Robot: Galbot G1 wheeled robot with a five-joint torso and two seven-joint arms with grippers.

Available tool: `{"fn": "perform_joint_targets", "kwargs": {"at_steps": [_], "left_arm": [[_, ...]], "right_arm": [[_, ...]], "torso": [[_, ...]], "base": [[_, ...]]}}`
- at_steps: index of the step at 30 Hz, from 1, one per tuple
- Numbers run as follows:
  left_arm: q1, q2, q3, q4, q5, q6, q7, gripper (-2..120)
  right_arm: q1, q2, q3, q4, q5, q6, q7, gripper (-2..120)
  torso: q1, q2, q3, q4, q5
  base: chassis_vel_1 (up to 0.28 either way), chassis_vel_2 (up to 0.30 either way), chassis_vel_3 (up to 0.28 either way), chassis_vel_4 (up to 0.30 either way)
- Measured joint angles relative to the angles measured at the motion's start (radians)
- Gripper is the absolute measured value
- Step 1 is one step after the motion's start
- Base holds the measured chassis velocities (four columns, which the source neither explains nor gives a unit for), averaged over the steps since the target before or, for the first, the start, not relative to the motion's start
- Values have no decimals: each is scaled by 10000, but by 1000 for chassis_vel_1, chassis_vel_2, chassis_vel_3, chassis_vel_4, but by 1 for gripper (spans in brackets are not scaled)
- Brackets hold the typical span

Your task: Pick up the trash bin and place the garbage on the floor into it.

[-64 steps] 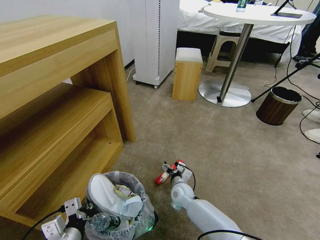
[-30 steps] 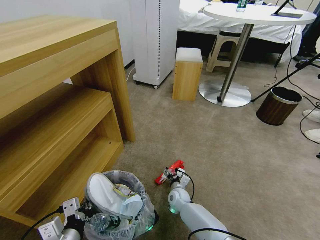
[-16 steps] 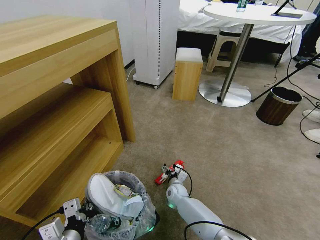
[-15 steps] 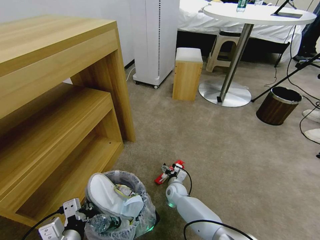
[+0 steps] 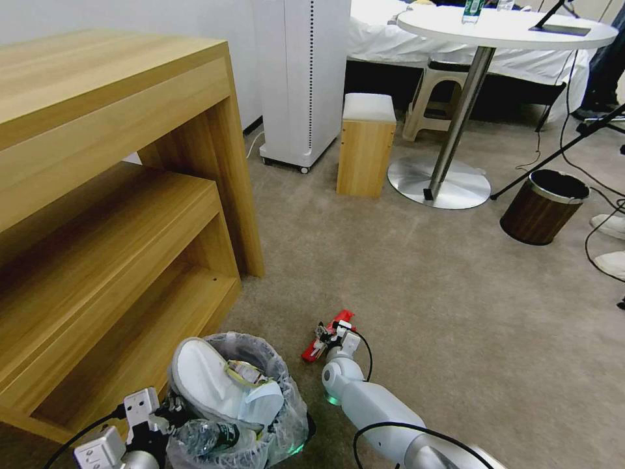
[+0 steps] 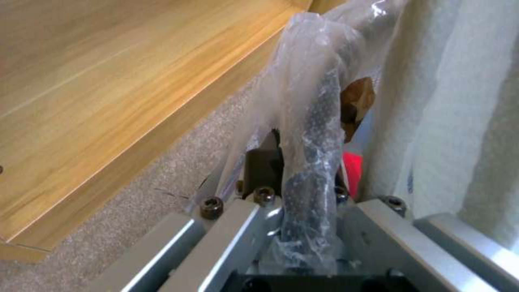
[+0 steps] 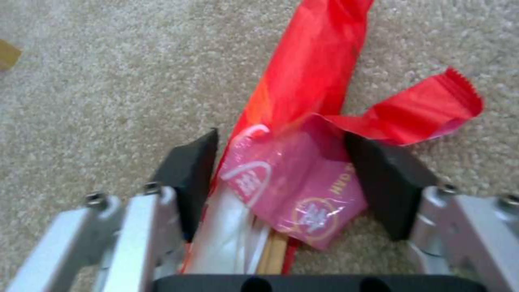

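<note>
The trash bin (image 5: 286, 417), black with a crinkled clear bag over its rim, stands at my lower left on the beige carpet floor (image 5: 423, 293). It holds a white slipper (image 5: 202, 378) and a plastic bottle (image 5: 208, 433). My left gripper (image 5: 166, 410) is shut on its bagged rim (image 6: 316, 121); the same gripper (image 6: 303, 190) appears in the left wrist view. Garbage lies just right of the bin: a red wrapper (image 5: 343, 319) with wooden sticks inside. My right gripper (image 5: 329, 335) is down over it. In the right wrist view the gripper (image 7: 286, 178) is open, its black pads (image 7: 189, 174) on either side of the wrapper (image 7: 308, 73).
A large wooden shelf unit (image 5: 117, 228) rises close on the left of the bin. Farther off stand a white appliance (image 5: 303, 78), a small wooden stool (image 5: 366, 143), a round table's metal base (image 5: 449, 185) and a brown wood-pattern bin (image 5: 543, 205). Cables run along the right edge.
My right arm has drawn back and sunk lower, and its gripper has shifted slightly left to sit over the red wrapper. The bin and left gripper have stayed put.
</note>
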Motion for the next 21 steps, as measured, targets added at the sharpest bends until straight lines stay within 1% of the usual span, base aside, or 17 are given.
{"fn": "perform_joint_targets", "kwargs": {"at_steps": [3,4,5,7,8,10,11,12,13,14,15,16,19,21], "left_arm": [[-23,7,0,16,2,-50,9,1],[-23,7,0,16,2,-50,9,1],[-32,2,0,37,6,-60,17,1],[-69,-10,7,132,26,-89,20,1],[-69,-10,7,132,26,-89,20,1],[-122,2,6,195,22,-94,22,1],[-122,2,6,195,22,-94,22,1],[-160,33,-6,213,6,-95,22,1],[-174,43,-10,219,-2,-95,22,1],[-174,43,-10,219,-2,-95,22,1],[-196,54,-17,232,-17,-96,21,1],[-209,48,-18,249,-21,-96,20,1],[-216,7,-15,294,-14,-100,20,1],[-224,-25,-16,346,6,-109,20,1]], "right_arm": [[-105,-32,-21,-23,-180,141,-113,44],[-105,-32,-21,-23,-180,141,-113,44],[-144,-58,-39,-20,-264,174,-136,41],[-260,-206,-159,81,-446,259,-170,29],[-260,-206,-159,81,-446,259,-170,29],[-347,-373,-275,214,-551,341,-231,19],[-347,-373,-275,214,-551,341,-231,19],[-453,-536,-366,428,-619,369,-249,13],[-491,-589,-394,499,-646,376,-255,10],[-491,-589,-394,499,-646,376,-255,10],[-571,-700,-440,625,-734,418,-275,5],[-624,-766,-470,697,-808,510,-286,3],[-756,-923,-540,952,-871,619,-293,3],[-949,-1139,-575,1487,-864,671,-237,2]], "torso": [[0,0,0,2,1],[0,0,0,2,1],[0,0,0,2,2],[0,0,0,4,3],[0,0,0,4,3],[0,0,1,5,5],[0,0,1,5,5],[0,0,1,5,6],[0,-1,1,5,6],[0,-1,1,5,6],[0,0,1,5,6],[0,0,1,5,5],[0,-1,1,5,6],[0,0,1,3,3]], "base": [[0,0,0,0],[0,0,0,0],[0,0,0,0],[0,0,0,0],[0,0,0,0],[0,0,0,0],[0,0,0,0],[0,0,0,0],[0,0,0,0],[0,0,0,0],[0,0,0,0],[0,0,0,0],[0,0,0,0],[0,0,0,0]]}}
